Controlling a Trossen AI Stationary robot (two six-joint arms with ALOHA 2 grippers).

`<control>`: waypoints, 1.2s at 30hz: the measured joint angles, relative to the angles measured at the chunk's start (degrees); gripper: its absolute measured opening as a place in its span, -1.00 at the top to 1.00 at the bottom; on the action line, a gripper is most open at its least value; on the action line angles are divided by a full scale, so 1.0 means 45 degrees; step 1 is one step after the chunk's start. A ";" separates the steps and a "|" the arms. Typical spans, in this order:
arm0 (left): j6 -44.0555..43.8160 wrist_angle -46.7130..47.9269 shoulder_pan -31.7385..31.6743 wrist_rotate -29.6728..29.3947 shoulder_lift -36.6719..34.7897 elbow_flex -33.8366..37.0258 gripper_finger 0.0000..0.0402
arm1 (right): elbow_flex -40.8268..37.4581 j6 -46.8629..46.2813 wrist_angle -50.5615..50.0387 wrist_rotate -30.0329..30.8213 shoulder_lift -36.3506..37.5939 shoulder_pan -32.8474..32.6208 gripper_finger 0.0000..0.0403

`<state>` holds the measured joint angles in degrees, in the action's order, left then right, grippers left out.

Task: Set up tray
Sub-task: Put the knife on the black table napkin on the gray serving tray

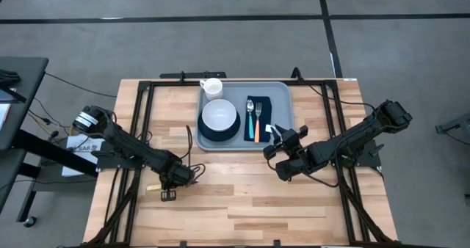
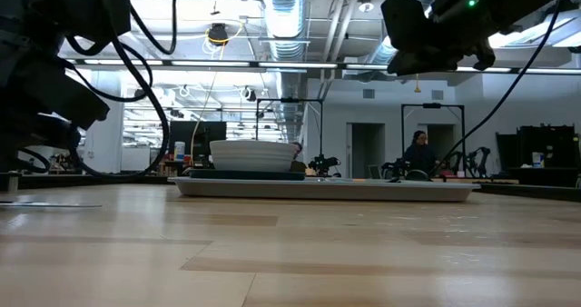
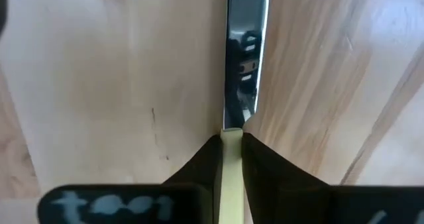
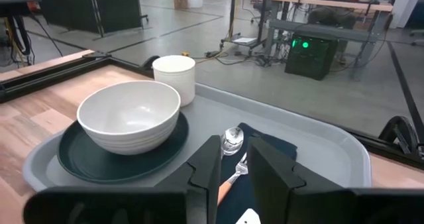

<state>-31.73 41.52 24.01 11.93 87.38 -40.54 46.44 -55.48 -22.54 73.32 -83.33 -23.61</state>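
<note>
Bare table (image 1: 294,211) ahead of tray (image 1: 283,94); tray seemingly crowded.

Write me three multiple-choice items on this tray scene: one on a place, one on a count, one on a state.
1. Where does the white cup stand?
A. on the bare table
B. on the tray, beside the bowl
C. on the napkin

2. How many utensils lie on the napkin?
A. none
B. two
C. four

3. How is the left gripper?
A. shut on the knife
B. wide open above the bowl
C. holding the cup

Answers:
1 B: the high view shows the cup inside the tray's rim, next to the bowl.
2 B: a spoon and a fork lie side by side there.
3 A: the left wrist view shows both fingers pressed on the knife's pale handle.
</note>
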 joint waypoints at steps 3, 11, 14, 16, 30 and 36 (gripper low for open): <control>0.0444 0.0099 -0.0002 -0.0630 0.0054 -0.0356 0.86 | 0.0001 0.0004 0.0120 0.0000 0.0000 -0.0003 0.67; 0.1430 0.0814 -0.0109 -0.1703 0.0032 -0.1576 0.87 | -0.0001 0.0016 0.0232 0.0000 0.0000 -0.0003 0.67; 0.1833 0.1063 -0.0150 -0.1925 0.0032 -0.2036 0.87 | 0.0002 0.0351 0.0511 0.0000 0.0000 -0.0003 0.67; 0.2051 0.1330 -0.0219 -0.1973 0.0032 -0.2394 0.87 | -0.0001 0.0722 0.0830 -0.0005 0.0000 -0.0003 0.67; 0.5021 0.2066 -0.1348 -0.4025 0.0003 -0.5585 0.87 | 0.0000 0.2370 0.2039 -0.1389 0.0000 0.0000 0.67; 0.6488 0.1261 -0.1940 -0.5093 -0.0002 -0.6983 0.87 | -0.0001 0.3311 0.3357 -0.1423 0.0000 -0.0095 0.67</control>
<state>-2.54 47.20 15.28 -10.99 87.37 -71.97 46.44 -40.58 -7.43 66.92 -83.33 -24.03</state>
